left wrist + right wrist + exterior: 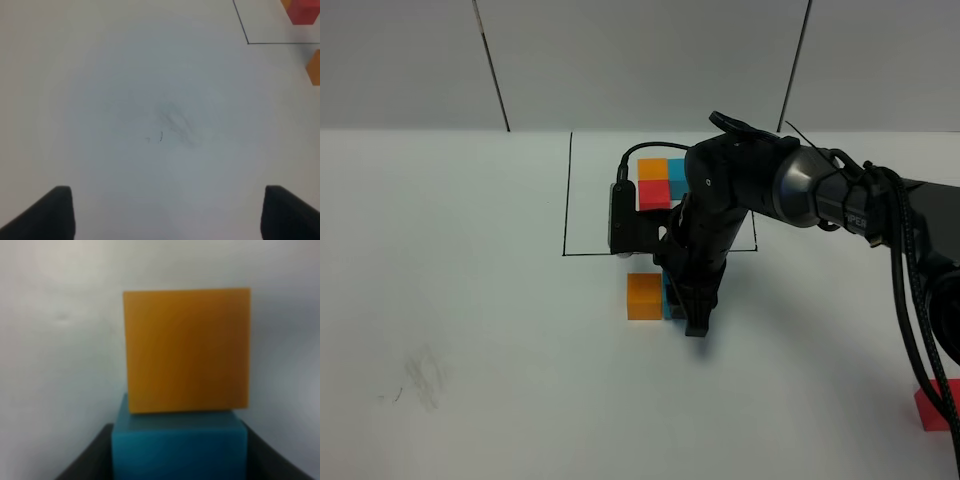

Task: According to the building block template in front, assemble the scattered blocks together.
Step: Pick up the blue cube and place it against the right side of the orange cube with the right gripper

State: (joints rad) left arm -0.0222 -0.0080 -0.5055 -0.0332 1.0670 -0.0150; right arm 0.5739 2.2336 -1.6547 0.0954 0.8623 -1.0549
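Observation:
The building block template is an orange, blue and red L inside a black drawn rectangle. In front of it the scattered orange block rests on the table with the blue block touching its right side. My right gripper reaches down from the right and is shut on the blue block, with the orange block just beyond it. The red block lies alone at the far right edge. My left gripper hangs open over bare table, holding nothing.
A faint grey smudge marks the table at the front left, and it also shows under the left gripper as a smudge. The template's red cube and the rectangle's corner sit at the edge of the left wrist view.

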